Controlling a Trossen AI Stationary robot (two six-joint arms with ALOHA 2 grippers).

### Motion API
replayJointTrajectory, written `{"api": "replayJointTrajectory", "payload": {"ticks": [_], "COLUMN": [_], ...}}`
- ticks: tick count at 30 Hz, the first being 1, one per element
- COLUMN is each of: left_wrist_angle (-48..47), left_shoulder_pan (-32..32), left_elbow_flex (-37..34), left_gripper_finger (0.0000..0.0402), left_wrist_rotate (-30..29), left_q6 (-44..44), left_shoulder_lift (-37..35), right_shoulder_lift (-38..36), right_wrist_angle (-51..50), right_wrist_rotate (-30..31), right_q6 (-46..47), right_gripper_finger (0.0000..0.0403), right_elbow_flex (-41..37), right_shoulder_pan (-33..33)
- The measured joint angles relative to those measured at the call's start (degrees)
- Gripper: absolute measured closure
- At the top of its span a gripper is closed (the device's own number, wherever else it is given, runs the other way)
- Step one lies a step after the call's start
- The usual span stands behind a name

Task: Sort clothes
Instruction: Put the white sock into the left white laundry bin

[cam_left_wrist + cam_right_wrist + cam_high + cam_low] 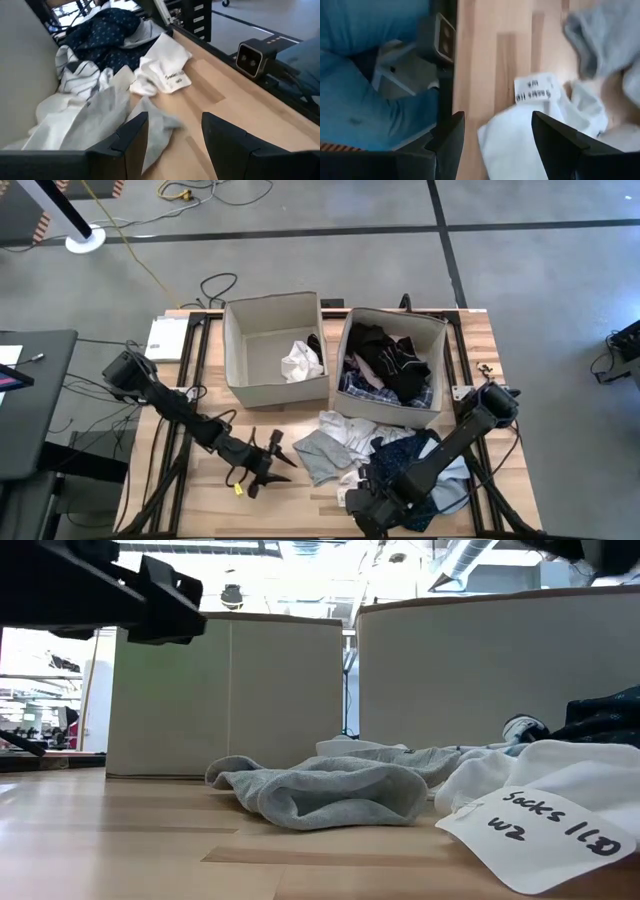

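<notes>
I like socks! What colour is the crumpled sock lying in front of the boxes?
Grey. The sock shows best in the low view.

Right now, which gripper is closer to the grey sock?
Left. The left gripper hangs open just beside the grey sock; the right gripper, also open, is farther, over the white sock.

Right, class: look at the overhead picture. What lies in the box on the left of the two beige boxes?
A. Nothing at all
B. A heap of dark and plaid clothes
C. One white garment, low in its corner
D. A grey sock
C: the left box holds only a crumpled white garment in one corner, while the dark and plaid clothes fill the right box.
</notes>
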Motion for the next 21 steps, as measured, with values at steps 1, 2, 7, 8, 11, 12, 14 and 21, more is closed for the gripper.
{"api": "replayJointTrajectory", "payload": {"ticks": [1,2,7,8,11,12,14,21], "left_wrist_angle": [0.06,-0.13,-0.21,-0.20,-0.22,-0.30,-0.30,-0.20], "left_shoulder_pan": [0.04,0.06,0.29,0.34,0.47,0.50,0.53,0.85], "left_elbow_flex": [0.60,0.94,1.68,1.68,1.68,1.68,1.68,1.68], "left_gripper_finger": [0.0221,0.0221,0.0221,0.0221,0.0221,0.0221,0.0221,0.0221], "left_wrist_rotate": [0.06,0.04,0.03,0.03,0.02,0.02,0.02,0.02], "left_q6": [0.28,0.49,0.94,0.94,0.88,0.70,0.67,0.40], "left_shoulder_lift": [0.47,0.64,0.55,0.55,0.55,0.55,0.55,0.53], "right_shoulder_lift": [0.03,0.03,0.03,0.01,0.00,0.00,0.00,-0.01], "right_wrist_angle": [0.27,0.91,6.50,8.50,10.84,11.41,13.23,13.52], "right_wrist_rotate": [0.05,0.23,0.68,0.68,0.68,0.69,0.70,0.70], "right_q6": [0.62,1.24,2.29,2.56,3.27,3.78,4.59,7.48], "right_gripper_finger": [0.0158,0.0158,0.0158,0.0158,0.0158,0.0158,0.0158,0.0166], "right_elbow_flex": [-0.66,-1.50,-6.11,-7.23,-9.75,-10.46,-12.14,-16.06], "right_shoulder_pan": [0.23,0.43,0.73,0.71,0.79,0.89,0.99,1.02]}}
